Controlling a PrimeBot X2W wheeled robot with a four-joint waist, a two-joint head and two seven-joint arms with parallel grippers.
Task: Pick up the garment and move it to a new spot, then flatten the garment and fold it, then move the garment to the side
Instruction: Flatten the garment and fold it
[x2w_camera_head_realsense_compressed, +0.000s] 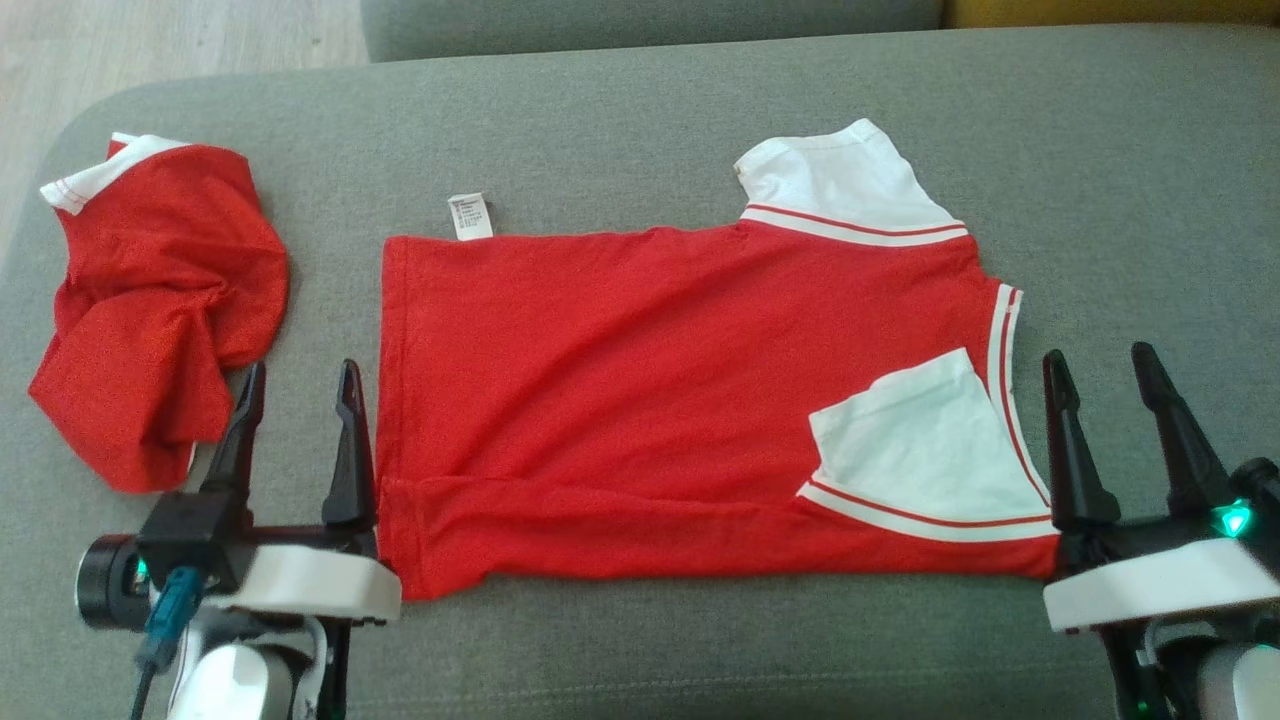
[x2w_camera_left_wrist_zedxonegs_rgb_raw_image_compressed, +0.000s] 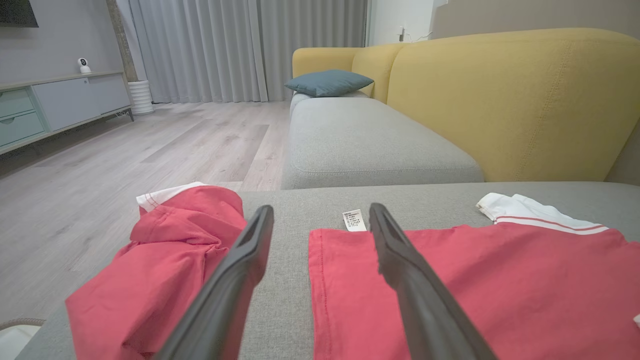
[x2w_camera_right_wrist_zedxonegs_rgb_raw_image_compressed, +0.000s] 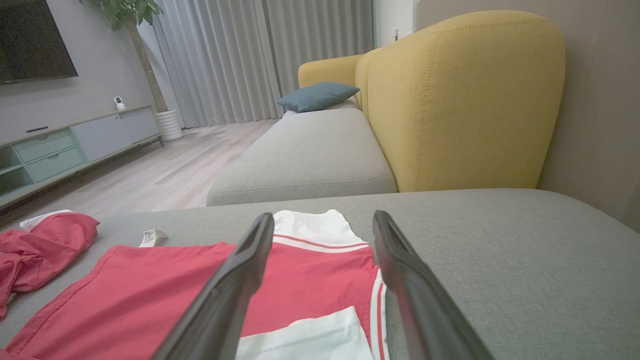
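Observation:
A red garment (x2w_camera_head_realsense_compressed: 640, 370) with white sleeves lies spread flat on the grey sofa seat (x2w_camera_head_realsense_compressed: 640, 110), its near edge folded up and one white sleeve (x2w_camera_head_realsense_compressed: 925, 445) turned in over the body. A white label (x2w_camera_head_realsense_compressed: 470, 216) pokes out at its far left corner. My left gripper (x2w_camera_head_realsense_compressed: 300, 385) stands open beside the garment's left hem, holding nothing. My right gripper (x2w_camera_head_realsense_compressed: 1105, 370) is open just past the striped right edge, also holding nothing. The left wrist view shows the garment (x2w_camera_left_wrist_zedxonegs_rgb_raw_image_compressed: 475, 290) lying to the right of the open left gripper (x2w_camera_left_wrist_zedxonegs_rgb_raw_image_compressed: 320, 217). In the right wrist view, the garment (x2w_camera_right_wrist_zedxonegs_rgb_raw_image_compressed: 165, 295) lies to the left of the open right gripper (x2w_camera_right_wrist_zedxonegs_rgb_raw_image_compressed: 322, 222).
A second red piece (x2w_camera_head_realsense_compressed: 160, 300) with a white band lies crumpled at the seat's left end, close to my left gripper. Beyond are a yellow sofa back (x2w_camera_left_wrist_zedxonegs_rgb_raw_image_compressed: 515, 100), a blue cushion (x2w_camera_left_wrist_zedxonegs_rgb_raw_image_compressed: 327, 82) and wooden floor (x2w_camera_left_wrist_zedxonegs_rgb_raw_image_compressed: 125, 165) past the seat's left edge.

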